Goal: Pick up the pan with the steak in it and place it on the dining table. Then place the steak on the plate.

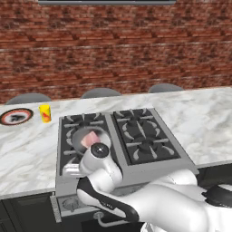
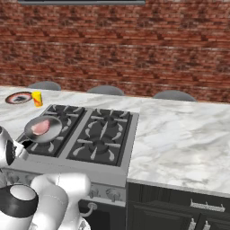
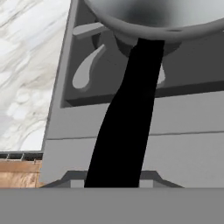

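The grey pan (image 2: 50, 130) hangs just above the front left burner, with the pink steak (image 2: 41, 127) lying in it. From the left base view, the steak (image 1: 90, 138) and the pan (image 1: 78, 137) show just past my wrist. My gripper (image 3: 112, 181) is shut on the pan's long black handle (image 3: 127, 118), which runs up to the pan's underside (image 3: 153, 17). Seen from the right base view, the gripper (image 2: 20, 144) sits at the handle's near end. The red-rimmed plate (image 1: 16, 116) (image 2: 19, 97) lies on the marble dining table (image 1: 204, 118) (image 2: 179, 134), far left of the stove.
A yellow cup (image 1: 45, 113) (image 2: 37, 98) stands beside the plate. The grey stove (image 1: 145, 140) (image 2: 101, 134) with its burner grates is set into the counter. Grey stool backs (image 1: 100, 93) line the far side below a brick wall. Dark cabinets (image 2: 179, 206) are at the front.
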Motion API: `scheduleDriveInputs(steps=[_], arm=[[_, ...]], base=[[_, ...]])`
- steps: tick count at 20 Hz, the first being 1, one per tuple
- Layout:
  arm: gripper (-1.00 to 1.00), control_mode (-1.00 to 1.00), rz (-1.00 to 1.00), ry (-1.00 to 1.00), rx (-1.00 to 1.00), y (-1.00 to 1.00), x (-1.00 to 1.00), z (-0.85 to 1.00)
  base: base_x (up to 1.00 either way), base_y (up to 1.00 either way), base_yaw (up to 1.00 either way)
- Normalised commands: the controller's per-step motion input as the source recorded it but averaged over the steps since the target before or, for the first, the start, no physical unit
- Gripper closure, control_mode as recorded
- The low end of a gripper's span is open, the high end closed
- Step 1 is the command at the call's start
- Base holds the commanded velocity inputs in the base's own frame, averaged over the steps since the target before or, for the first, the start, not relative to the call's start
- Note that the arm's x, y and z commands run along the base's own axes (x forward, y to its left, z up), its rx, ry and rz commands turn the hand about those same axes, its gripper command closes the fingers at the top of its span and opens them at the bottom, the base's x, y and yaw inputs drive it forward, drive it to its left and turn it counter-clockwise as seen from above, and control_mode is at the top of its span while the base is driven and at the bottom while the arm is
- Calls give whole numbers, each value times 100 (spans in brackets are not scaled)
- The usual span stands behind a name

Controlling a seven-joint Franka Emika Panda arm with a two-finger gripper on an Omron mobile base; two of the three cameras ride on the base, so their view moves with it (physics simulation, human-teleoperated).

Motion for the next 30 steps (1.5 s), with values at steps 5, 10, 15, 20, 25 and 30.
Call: scheduleDriveInputs(steps=[5, 10, 15, 20, 25, 30], arm=[[100, -100, -19, 1, 0, 1, -32, 54], [100, -100, -22, 8, 0, 0, -42, 60], [100, -100, -22, 14, 0, 0, -43, 61], [100, -100, -21, 19, 0, -1, -39, 65], [100, -100, -21, 18, 0, -2, -43, 58], [100, -100, -20, 14, 0, -1, -52, 52]], base=[[0, 0, 0], [0, 0, 0], [0, 0, 0], [0, 0, 0], [0, 0, 0], [0, 0, 0]])
